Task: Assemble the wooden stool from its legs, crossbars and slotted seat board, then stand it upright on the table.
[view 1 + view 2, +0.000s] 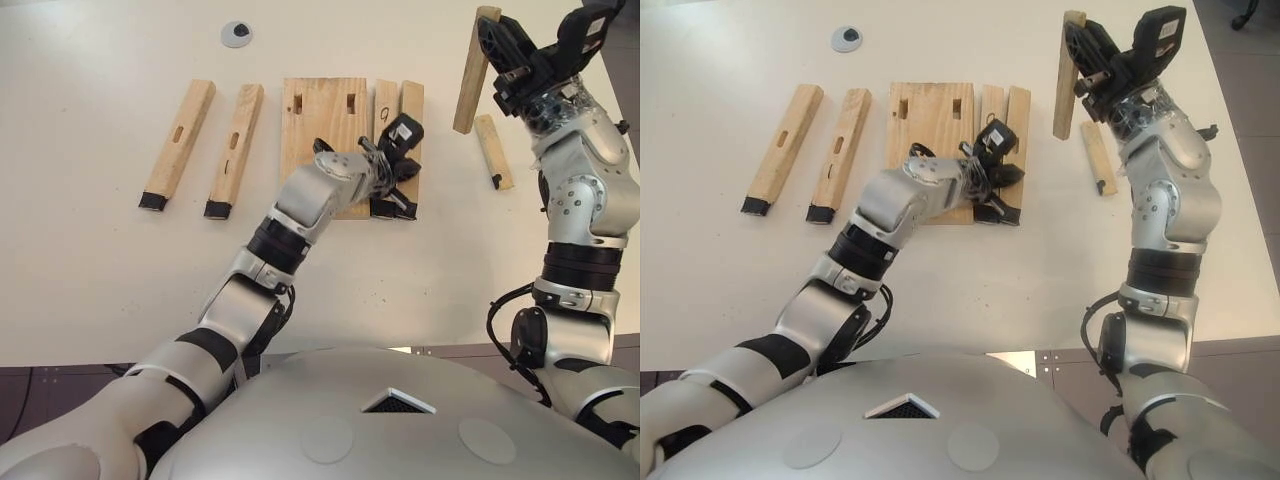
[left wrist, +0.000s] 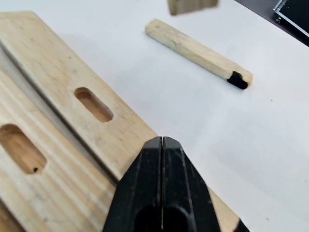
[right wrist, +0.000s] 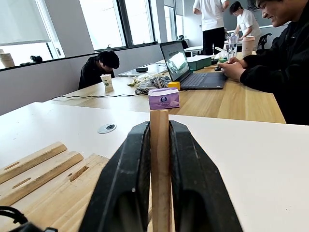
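My right fingers [image 3: 126, 183] pinch a wooden bar [image 1: 474, 72] raised off the counter [image 1: 100, 260], its long axis nearly upright. My left fingers [image 2: 145, 193], pressed together, hang over the slotted legs [image 1: 411, 100] beside the seat board [image 1: 322, 110].

1. Left arm [image 1: 300, 215]: stretched forward from the shoulder toward the middle of the bench [image 1: 100, 260], elbow bent, forearm angled inward to the right.
2. Left gripper [image 2: 161, 141]: low over the bench, fingers pressed flat together, nothing between them.
3. Right arm [image 1: 585, 200]: stands near-vertical at the right side, wrist raised well above the bench.
4. Right gripper [image 3: 160, 126]: both fingers clamped on a wooden bar [image 1: 468, 95], one on each flat side; bar clear of the bench, near upright, slightly tilted.
5. Grippers well apart.
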Action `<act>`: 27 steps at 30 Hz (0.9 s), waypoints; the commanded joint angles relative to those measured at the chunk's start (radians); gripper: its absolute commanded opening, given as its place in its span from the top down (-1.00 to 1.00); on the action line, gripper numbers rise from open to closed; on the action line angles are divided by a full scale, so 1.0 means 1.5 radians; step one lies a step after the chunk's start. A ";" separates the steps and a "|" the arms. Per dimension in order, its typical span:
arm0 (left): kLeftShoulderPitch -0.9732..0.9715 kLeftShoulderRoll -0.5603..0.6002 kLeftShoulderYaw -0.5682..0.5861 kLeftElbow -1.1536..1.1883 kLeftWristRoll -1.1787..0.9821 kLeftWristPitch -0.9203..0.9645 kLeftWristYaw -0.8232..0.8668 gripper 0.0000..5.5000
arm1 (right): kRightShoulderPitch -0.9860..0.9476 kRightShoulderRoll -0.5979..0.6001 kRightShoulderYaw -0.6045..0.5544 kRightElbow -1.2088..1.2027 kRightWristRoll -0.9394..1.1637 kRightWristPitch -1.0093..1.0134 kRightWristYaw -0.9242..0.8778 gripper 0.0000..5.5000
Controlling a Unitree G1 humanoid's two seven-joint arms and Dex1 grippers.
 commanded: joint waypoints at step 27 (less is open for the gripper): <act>0.003 0.044 0.112 -0.193 -0.042 0.050 0.015 1.00 | 0.030 0.002 0.068 -0.110 0.005 0.076 -0.011 0.86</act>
